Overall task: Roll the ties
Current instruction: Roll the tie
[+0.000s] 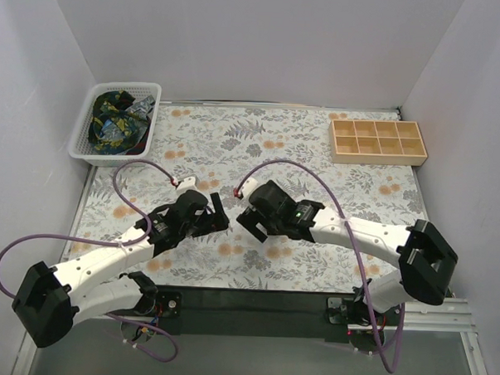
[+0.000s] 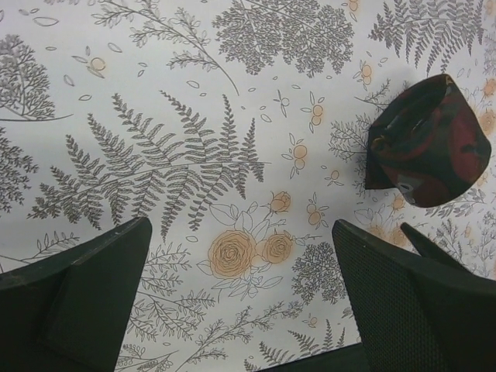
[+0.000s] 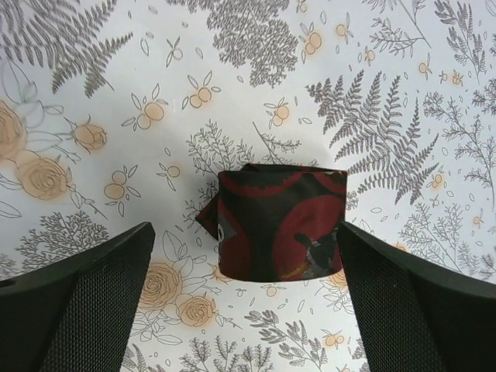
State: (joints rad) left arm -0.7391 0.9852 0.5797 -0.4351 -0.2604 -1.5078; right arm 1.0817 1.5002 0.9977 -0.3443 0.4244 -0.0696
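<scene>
1. Left gripper point(image 2: 242, 229): jaws spread wide, nothing between them, only bare cloth point(image 2: 194, 93) under it. Touched nothing.
2. Right gripper point(image 3: 246, 229): jaws spread wide, straddling the rolled tie point(image 3: 279, 225). Left finger point(image 3: 93, 302) was clear of it. The right finger's point(image 3: 418, 310) tip sat just beside the roll's edge; contact could not be told. No pinch.
3. Rolled tie: a short, squat roll lying on its side on the cloth, dark fabric with big maroon-red rounds and small pale and yellowish marks. A pointed end stuck out at its left. In the left wrist view the same roll point(image 2: 430, 143) lay up and to the right, past the right finger, well apart from that gripper.
4. Top view: both grippers point(image 1: 220, 215) point(image 1: 249, 214) met near the table's middle, tips close together and facing each other. The roll itself was hidden under them there.
5. Other ties point(image 1: 116, 123): a loose heap, dark with blue, green and yellow prints, in the white basket point(image 1: 82, 143) at the far left corner.
6. Wooden tray point(image 1: 376, 141) with compartments sat at the far right, well apart from both arms.
</scene>
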